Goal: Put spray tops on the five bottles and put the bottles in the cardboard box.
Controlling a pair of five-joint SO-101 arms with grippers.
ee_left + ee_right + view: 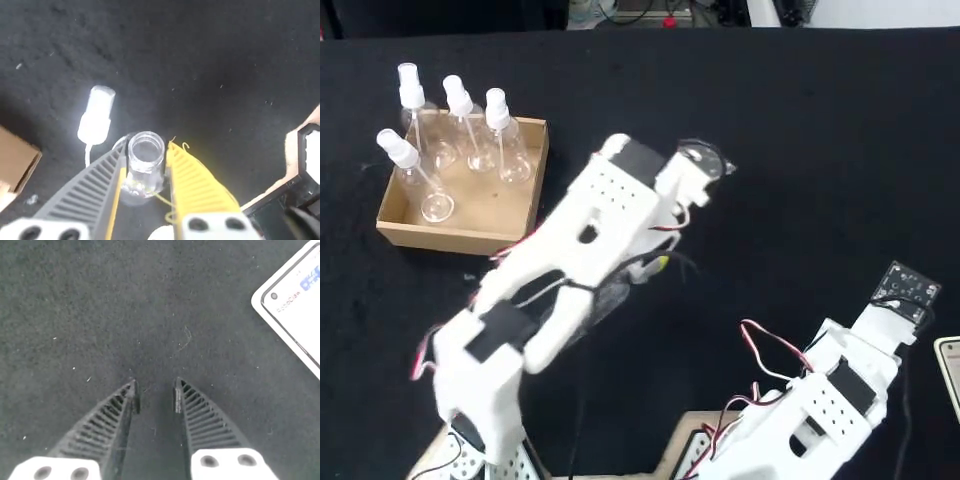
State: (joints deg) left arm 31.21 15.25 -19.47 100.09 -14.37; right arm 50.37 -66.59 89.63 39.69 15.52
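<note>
A clear bottle (145, 157) without a top is tilted over the black cloth, and my left gripper (145, 150) is shut on it just below its open neck. A white spray top (95, 119) with its thin tube lies on the cloth right beside the bottle. In the high view the left arm (580, 250) stretches over the middle of the table and hides part of the bottle. The cardboard box (470, 238) at the far left holds several capped bottles (460, 125), one of them leaning. My right gripper (155, 390) hangs open over bare cloth with nothing between its fingers.
A phone (295, 305) lies on the cloth close to the right gripper, at the table's right edge (950, 365). A corner of the cardboard box (15, 160) is near the held bottle. A wooden arm base (300, 160) stands on the bottle's other side.
</note>
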